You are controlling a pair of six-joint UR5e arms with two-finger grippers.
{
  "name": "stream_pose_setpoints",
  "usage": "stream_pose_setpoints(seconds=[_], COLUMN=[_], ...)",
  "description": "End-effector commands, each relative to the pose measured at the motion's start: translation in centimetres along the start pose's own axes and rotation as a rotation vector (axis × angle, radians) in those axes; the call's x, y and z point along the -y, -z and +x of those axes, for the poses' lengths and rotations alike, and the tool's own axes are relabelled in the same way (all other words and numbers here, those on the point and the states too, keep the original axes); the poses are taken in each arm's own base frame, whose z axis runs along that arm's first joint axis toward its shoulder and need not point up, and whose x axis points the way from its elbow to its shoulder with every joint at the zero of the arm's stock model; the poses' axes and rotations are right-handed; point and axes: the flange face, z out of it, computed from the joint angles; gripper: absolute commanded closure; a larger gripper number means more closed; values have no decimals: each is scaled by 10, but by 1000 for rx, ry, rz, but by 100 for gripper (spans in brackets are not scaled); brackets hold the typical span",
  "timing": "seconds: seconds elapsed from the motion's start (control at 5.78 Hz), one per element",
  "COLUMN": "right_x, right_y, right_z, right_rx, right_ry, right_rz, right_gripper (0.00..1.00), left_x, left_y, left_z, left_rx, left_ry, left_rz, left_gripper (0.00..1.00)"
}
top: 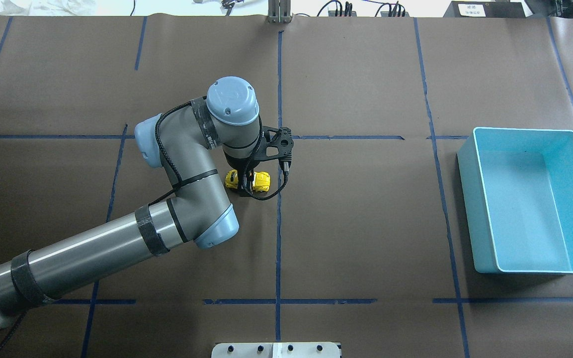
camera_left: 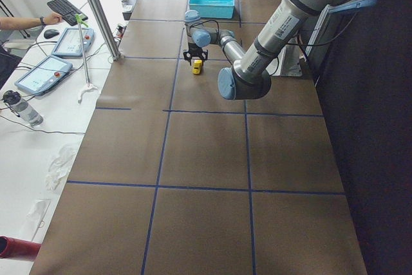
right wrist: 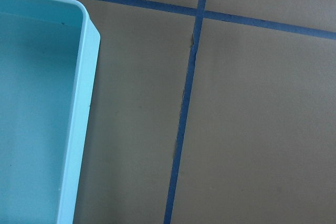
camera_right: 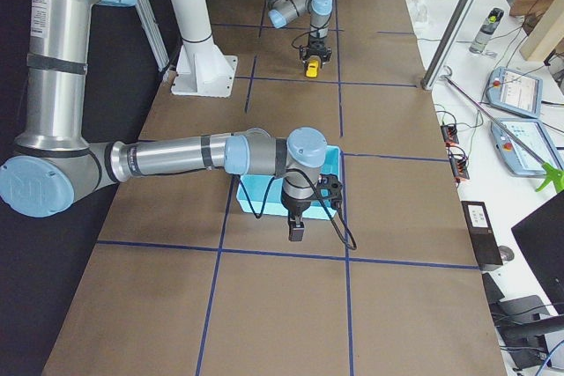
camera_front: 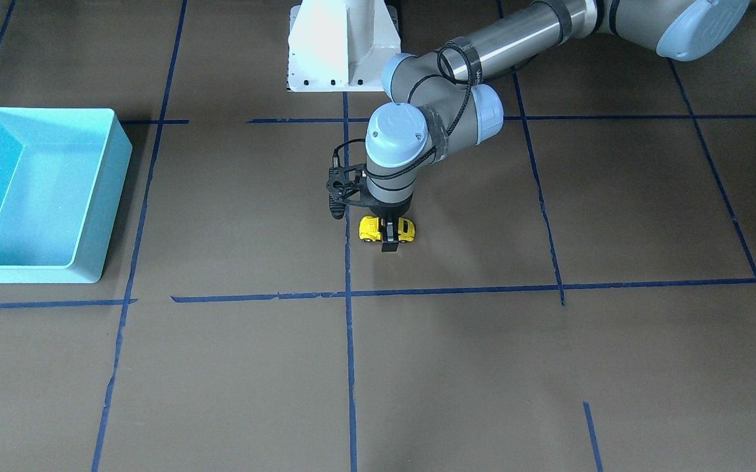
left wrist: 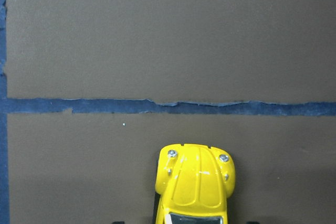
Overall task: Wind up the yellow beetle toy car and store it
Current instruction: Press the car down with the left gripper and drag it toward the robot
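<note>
The yellow beetle toy car (camera_front: 370,228) is sitting wheels-down on the worktop (camera_front: 548,367) near its middle, just beside a crossing of blue tape lines (top: 279,223). In my left wrist view its nose is pointing at a tape strip. My left jaws are straddling its middle, one finger against each flank; they are still closing on the car.

The light-blue bin (top: 466,199) is standing well apart, off to the right. My right jaws are hanging over the worktop just beside that bin. Only the side view is catching them, so I cannot tell whether they are apart or together.

Judging the step: the wind-up is in hand. The next move is calling for dragging the car backward with its wheels pressed down and the grip not slipping, then carrying it right to the bin.
</note>
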Motion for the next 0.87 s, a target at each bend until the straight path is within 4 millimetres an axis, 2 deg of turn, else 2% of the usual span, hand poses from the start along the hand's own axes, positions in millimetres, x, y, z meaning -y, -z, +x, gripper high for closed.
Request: stream_pose_setpoints(seconds=[0.0, 0.35, 0.69], right_x=[0, 0, 0], right_y=[0, 0, 0], right_z=[0, 0, 0], right_rx=[0, 0, 0], right_ry=[1, 1, -1], right_rz=[0, 0, 1], right_gripper=[0, 0, 0], left_x=[2, 3, 5], left_y=[1, 2, 13], left_z=[0, 0, -2], left_rx=[1, 0, 4], left_ry=[-5, -6, -4], left_rz=[1, 1, 9], left_gripper=[41, 53, 78])
